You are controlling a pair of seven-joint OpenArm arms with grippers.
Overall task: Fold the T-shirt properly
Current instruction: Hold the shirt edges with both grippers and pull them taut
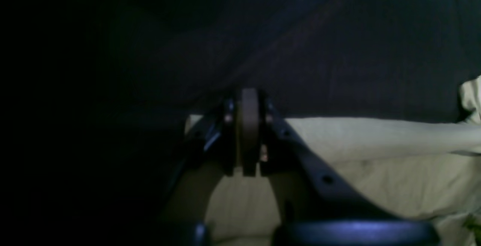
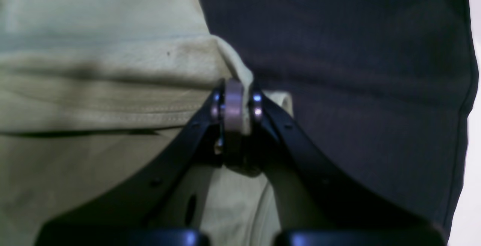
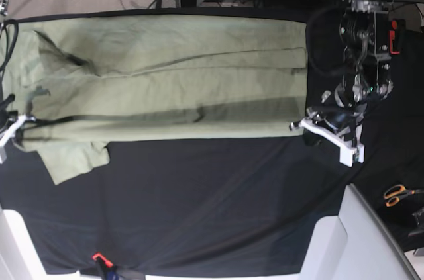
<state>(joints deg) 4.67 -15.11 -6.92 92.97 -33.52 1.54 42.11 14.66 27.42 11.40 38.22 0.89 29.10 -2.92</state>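
The left claw [image 1: 248, 125] is clenched on the hem corner of the T-shirt [image 3: 172, 81]; the right claw [image 2: 235, 107] pinches the shoulder edge. The shirt stretches taut between them across the black cloth [image 3: 199, 207]; likely to carry its long fold over evenly.

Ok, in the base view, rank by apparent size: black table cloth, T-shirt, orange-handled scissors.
Largest to smallest as seen:
1. black table cloth, though the shirt covers much of it
2. T-shirt, close behind in visible area
3. orange-handled scissors, far smaller, at the right edge
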